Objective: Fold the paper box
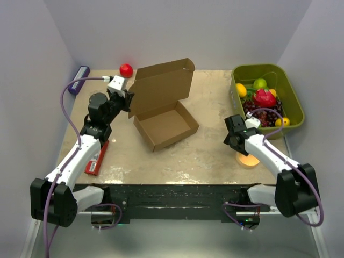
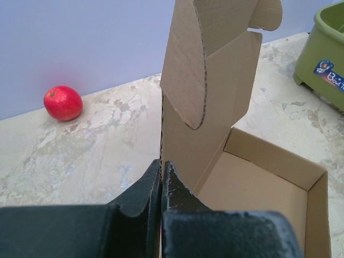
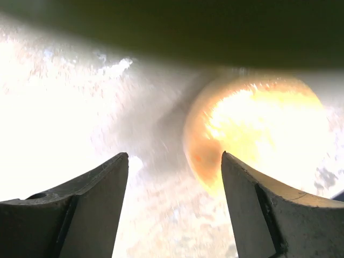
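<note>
The brown paper box [image 1: 164,126] stands in the middle of the table with its base formed and its lid [image 1: 161,86] raised upright at the back left. My left gripper [image 1: 129,99] is shut on the lid's left edge; in the left wrist view the fingers [image 2: 161,185] pinch the cardboard lid [image 2: 209,80], with the open base [image 2: 258,188] to the right. My right gripper [image 1: 232,138] is open and empty, low over the table right of the box. In the right wrist view it [image 3: 174,161] hovers beside an orange disc [image 3: 252,134].
A green bin [image 1: 267,99] of fruit stands at the back right. A red apple [image 1: 126,70] and a purple item [image 1: 78,79] lie at the back left. A red packet [image 1: 98,157] lies under my left arm. An orange disc [image 1: 248,159] lies under my right arm.
</note>
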Controlling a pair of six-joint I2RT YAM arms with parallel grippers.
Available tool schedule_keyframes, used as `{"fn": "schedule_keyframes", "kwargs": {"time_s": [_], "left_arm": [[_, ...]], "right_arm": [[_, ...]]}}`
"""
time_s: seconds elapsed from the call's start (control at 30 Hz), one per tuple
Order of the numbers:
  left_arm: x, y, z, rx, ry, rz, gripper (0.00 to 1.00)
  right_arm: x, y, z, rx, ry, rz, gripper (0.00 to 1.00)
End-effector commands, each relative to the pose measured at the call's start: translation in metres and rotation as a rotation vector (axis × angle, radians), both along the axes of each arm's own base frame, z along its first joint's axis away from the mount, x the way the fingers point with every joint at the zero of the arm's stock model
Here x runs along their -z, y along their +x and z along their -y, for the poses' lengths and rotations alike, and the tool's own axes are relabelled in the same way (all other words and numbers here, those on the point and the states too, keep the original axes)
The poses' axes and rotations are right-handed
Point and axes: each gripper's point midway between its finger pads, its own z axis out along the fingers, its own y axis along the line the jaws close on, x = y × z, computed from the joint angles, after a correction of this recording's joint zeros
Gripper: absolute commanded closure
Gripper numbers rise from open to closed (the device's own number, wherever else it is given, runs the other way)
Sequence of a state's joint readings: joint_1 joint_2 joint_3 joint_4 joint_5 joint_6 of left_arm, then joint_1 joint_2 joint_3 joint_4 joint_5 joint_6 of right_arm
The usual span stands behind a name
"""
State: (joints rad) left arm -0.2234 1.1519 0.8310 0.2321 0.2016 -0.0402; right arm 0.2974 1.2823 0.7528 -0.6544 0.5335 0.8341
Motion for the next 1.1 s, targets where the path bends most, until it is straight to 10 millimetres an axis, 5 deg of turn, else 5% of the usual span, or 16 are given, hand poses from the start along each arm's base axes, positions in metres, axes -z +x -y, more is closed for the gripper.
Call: {"fn": "schedule_keyframes", "kwargs": {"time_s": [0.0,0.17,0.83,0.93,1.07], "left_arm": [[-0.017,0.001,0.007,0.027,-0.003,0.062,1.0],[-0.019,-0.002,0.013,0.042,-0.002,0.065,1.0],[-0.031,-0.017,0.026,0.058,0.037,0.113,1.0],[-0.034,-0.018,0.023,0.044,0.039,0.123,1.0],[-0.032,-0.017,0.023,0.038,0.047,0.12,1.0]], "right_arm": [[-0.02,-0.016,0.004,0.077,0.009,0.098,0.28],[-0.003,-0.032,0.006,0.129,0.048,0.111,0.27],[0.023,-0.038,0.012,0.221,0.027,0.075,0.43],[0.022,-0.04,0.015,0.235,0.017,0.076,0.5],[0.022,-0.04,0.017,0.243,0.003,0.075,0.75]]}}
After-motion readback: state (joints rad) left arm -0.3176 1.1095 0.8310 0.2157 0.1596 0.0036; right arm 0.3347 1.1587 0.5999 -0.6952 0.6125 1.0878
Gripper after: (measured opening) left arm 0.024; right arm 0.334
